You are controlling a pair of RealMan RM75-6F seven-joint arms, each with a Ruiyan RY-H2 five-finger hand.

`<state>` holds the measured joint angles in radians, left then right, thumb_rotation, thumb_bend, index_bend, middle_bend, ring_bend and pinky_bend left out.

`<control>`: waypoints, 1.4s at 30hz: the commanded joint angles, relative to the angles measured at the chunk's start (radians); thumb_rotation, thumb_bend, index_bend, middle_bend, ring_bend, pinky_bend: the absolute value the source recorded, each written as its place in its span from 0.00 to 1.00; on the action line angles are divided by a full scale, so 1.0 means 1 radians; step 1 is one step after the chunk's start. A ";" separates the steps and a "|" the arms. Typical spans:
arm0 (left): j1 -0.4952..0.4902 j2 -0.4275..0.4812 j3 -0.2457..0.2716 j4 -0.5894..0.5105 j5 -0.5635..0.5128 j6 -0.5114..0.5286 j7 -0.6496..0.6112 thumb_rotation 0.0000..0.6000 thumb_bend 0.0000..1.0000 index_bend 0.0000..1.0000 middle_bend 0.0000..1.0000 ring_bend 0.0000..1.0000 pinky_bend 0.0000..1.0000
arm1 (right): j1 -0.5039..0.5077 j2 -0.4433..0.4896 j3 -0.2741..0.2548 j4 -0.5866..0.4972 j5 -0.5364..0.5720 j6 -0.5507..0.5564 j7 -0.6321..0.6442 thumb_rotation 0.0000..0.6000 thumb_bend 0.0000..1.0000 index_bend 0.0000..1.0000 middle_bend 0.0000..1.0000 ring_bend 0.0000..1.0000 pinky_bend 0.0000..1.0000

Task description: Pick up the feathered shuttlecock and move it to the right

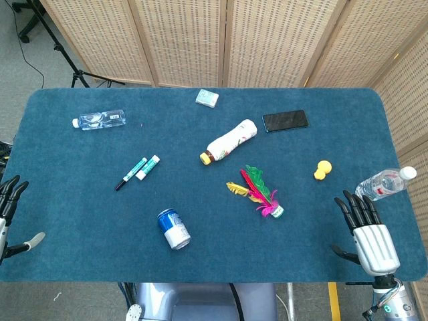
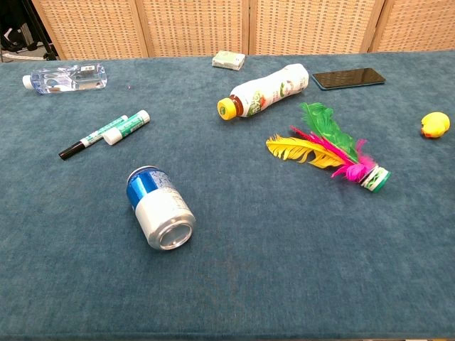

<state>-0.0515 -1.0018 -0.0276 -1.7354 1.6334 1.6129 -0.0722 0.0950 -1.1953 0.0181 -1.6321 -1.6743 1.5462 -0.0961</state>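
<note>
The feathered shuttlecock (image 1: 258, 192) (image 2: 328, 148) lies on its side on the blue table, right of centre, with green, yellow, red and pink feathers fanned toward the far left and its round base at the near right. My right hand (image 1: 366, 235) hovers open at the table's near right edge, fingers spread and pointing away, well apart from the shuttlecock. At the near left edge my left hand (image 1: 9, 212) is also open and holds nothing. Neither hand shows in the chest view.
A blue-and-white can (image 1: 174, 229) lies near front centre. Two markers (image 1: 136, 170), a white bottle with a yellow cap (image 1: 231, 141), a phone (image 1: 285, 120), a small yellow toy (image 1: 323, 170), clear bottles at far left (image 1: 99, 120) and right edge (image 1: 386, 182), and a small packet (image 1: 207, 99) are scattered around.
</note>
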 commanded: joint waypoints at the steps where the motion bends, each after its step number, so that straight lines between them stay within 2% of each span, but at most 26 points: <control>1: 0.000 0.000 0.000 0.000 -0.001 -0.001 0.001 1.00 0.00 0.00 0.00 0.00 0.00 | 0.000 0.000 0.000 0.001 0.001 -0.001 0.001 1.00 0.00 0.05 0.00 0.00 0.00; 7: 0.002 0.004 0.002 -0.003 0.000 0.000 -0.006 1.00 0.00 0.00 0.00 0.00 0.00 | 0.008 -0.011 0.008 0.004 0.017 -0.016 0.012 1.00 0.00 0.05 0.00 0.00 0.00; 12: -0.003 0.008 -0.009 -0.006 -0.015 -0.002 -0.015 1.00 0.00 0.00 0.00 0.00 0.00 | 0.063 -0.038 0.046 -0.003 0.043 -0.075 0.064 1.00 0.00 0.11 0.00 0.00 0.00; 15: -0.008 0.011 -0.013 -0.008 -0.023 -0.011 -0.022 1.00 0.00 0.00 0.00 0.00 0.00 | 0.133 -0.045 0.101 -0.041 0.116 -0.179 0.068 1.00 0.00 0.21 0.00 0.00 0.00; 17: -0.010 0.013 -0.015 -0.009 -0.031 -0.017 -0.023 1.00 0.00 0.00 0.00 0.00 0.00 | 0.190 -0.056 0.153 -0.082 0.206 -0.271 0.055 1.00 0.00 0.28 0.00 0.00 0.00; 22: -0.016 0.014 -0.024 -0.013 -0.061 -0.034 -0.023 1.00 0.00 0.00 0.00 0.00 0.00 | 0.321 -0.136 0.264 -0.099 0.435 -0.428 -0.045 1.00 0.00 0.30 0.00 0.00 0.00; 28: -0.034 0.009 -0.035 -0.015 -0.103 -0.078 -0.009 1.00 0.00 0.00 0.00 0.00 0.00 | 0.467 -0.274 0.344 0.025 0.689 -0.537 -0.187 1.00 0.11 0.32 0.00 0.00 0.00; 34: -0.048 0.005 -0.053 -0.018 -0.150 -0.106 0.002 1.00 0.00 0.00 0.00 0.00 0.00 | 0.585 -0.395 0.412 0.151 0.930 -0.599 -0.245 1.00 0.24 0.35 0.00 0.00 0.00; 42: -0.063 0.003 -0.066 -0.017 -0.189 -0.137 0.012 1.00 0.00 0.00 0.00 0.00 0.00 | 0.709 -0.527 0.433 0.326 1.065 -0.622 -0.305 1.00 0.30 0.38 0.00 0.00 0.00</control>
<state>-0.1135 -0.9989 -0.0933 -1.7529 1.4459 1.4771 -0.0606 0.7737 -1.6817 0.4373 -1.3558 -0.6403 0.9413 -0.3765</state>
